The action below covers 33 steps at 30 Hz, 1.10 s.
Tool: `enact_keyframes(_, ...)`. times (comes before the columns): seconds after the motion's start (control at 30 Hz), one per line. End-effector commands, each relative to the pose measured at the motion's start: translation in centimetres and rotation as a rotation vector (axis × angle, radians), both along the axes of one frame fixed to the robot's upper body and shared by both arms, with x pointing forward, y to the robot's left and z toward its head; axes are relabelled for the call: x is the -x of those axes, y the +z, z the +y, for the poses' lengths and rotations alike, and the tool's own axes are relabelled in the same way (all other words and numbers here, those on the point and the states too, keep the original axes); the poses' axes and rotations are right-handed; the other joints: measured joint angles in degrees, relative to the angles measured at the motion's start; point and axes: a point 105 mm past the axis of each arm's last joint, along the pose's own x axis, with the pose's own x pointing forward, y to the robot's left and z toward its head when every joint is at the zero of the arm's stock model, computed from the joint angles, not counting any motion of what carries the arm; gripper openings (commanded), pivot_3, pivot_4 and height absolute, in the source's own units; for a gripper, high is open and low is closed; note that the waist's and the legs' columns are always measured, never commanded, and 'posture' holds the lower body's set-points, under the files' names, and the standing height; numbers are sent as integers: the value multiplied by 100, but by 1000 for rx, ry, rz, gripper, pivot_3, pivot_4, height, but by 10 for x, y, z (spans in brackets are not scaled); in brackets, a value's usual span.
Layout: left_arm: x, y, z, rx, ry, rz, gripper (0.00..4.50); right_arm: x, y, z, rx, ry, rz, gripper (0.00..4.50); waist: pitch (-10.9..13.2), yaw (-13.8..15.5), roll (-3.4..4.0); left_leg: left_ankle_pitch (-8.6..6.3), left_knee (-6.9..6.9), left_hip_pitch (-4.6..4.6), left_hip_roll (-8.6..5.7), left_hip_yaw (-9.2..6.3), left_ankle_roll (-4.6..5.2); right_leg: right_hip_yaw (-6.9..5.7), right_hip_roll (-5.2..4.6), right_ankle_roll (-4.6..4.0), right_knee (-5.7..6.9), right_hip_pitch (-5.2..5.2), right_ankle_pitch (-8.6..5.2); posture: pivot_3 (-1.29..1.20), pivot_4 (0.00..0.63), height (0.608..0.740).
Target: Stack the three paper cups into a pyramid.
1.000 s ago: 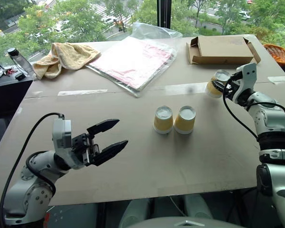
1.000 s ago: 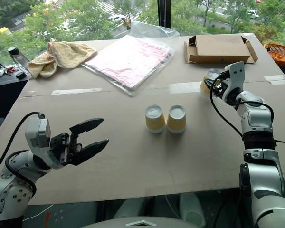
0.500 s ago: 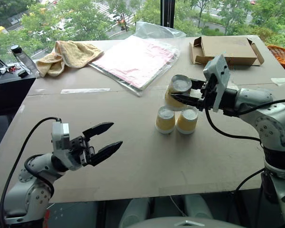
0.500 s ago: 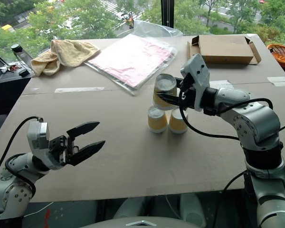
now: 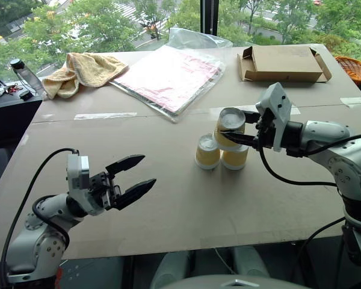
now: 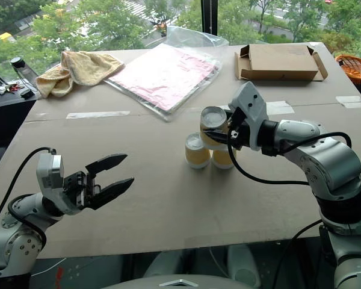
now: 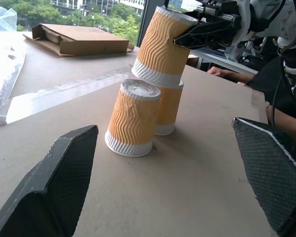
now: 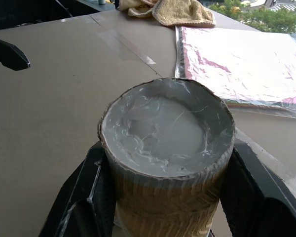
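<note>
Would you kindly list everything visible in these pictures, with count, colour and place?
ribbed yellow-tan paper cups: three; two upside down side by side mid-table, the third held tilted over them.
flat cardboard box: one, brown, far right of table.
clear plastic bag of pink sheets: one, far middle.
yellow towel: one, crumpled, far left.
woven orange basket: one, at far right edge.
clear bottle with dark cap: one, beyond the far left corner.
tan table: one.
left gripper: black, open, near left, holding nothing.
right gripper: black, shut on the third cup.
</note>
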Motion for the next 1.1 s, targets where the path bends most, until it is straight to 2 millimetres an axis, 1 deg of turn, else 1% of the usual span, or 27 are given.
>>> enact_keyframes(0.03,3,7,-4,-3,-17,-36,4500,6,9,4,-27,20,-26,2038,0,-1,0,0,0,0,0,0,0,0,0,0,0,0,0,0,150,740)
enact_keyframes(0.1,2,8,-5,-2,-19,-37,4500,6,5,5,-12,25,-18,2038,0,0,0,0,0,0,0,0,0,0,0,0,0,0,0,0,150,740)
enact_keyframes(0.17,3,9,-7,2,-23,-38,4500,5,1,4,0,18,-14,3097,0,2,0,0,0,0,0,0,0,0,0,0,0,0,0,0,150,740)
enact_keyframes(0.23,3,10,-7,5,-25,-39,4500,5,0,3,-5,17,-8,3911,0,3,0,0,0,0,0,0,0,-1,0,0,0,0,0,0,150,740)
enact_keyframes(0.27,3,10,-8,6,-25,-39,4500,4,0,2,-8,12,-8,4441,0,3,0,0,0,0,0,0,0,-1,0,0,0,0,0,0,150,740)
enact_keyframes(0.33,3,11,-8,9,-25,-41,4500,4,3,0,-20,4,-21,4485,0,-1,0,0,0,0,0,0,0,0,0,0,0,0,0,0,150,740)
enact_keyframes(0.4,4,13,-10,17,-25,-45,4500,7,12,-5,-53,5,-56,4485,0,1,-1,0,0,0,0,0,0,0,0,0,1,0,0,0,150,740)
enact_keyframes(0.47,4,16,-10,36,-18,-48,4500,15,22,-12,-81,31,-111,4485,0,16,-1,0,1,-1,0,0,0,0,0,0,0,0,0,0,150,740)
enact_keyframes(0.53,3,20,-10,57,-11,-50,4500,25,28,-20,-103,52,-137,4485,0,29,-1,0,1,-2,0,-1,0,-3,-1,0,-1,0,0,0,150,740)
enact_keyframes(0.6,4,23,-10,64,-11,-52,4500,33,29,-31,-109,52,-148,4485,-1,42,-2,0,1,-2,0,-5,0,-7,-1,0,-1,2,0,0,150,740)
enact_keyframes(0.67,4,29,-8,84,-11,-52,4500,42,25,-45,-105,32,-148,4485,-1,52,-2,0,2,-1,0,-4,0,-7,-1,0,-1,5,0,0,150,740)
enact_keyframes(0.73,4,32,-6,92,-12,-47,4500,49,19,-58,-114,5,-133,4485,-2,73,-4,0,2,0,0,-5,0,-8,-1,0,-2,9,0,0,150,740)
enact_keyframes(0.87,2,33,-2,93,-8,-37,4500,61,-2,-81,-127,-52,-86,4485,-4,124,-6,0,3,7,2,3,1,-5,-1,0,5,10,0,0,150,740)
enact_keyframes(1.0,0,27,2,58,7,-7,4500,73,-29,-110,-125,-148,-49,4485,-4,146,-5,0,7,10,2,5,1,-5,0,0,5,15,0,0,150,740)
enact_keyframes(1.1,0,18,9,-7,40,43,4500,85,-55,-135,-95,-216,0,4485,-9,160,-12,0,7,16,3,2,1,-9,1,0,4,24,0,0,150,740)
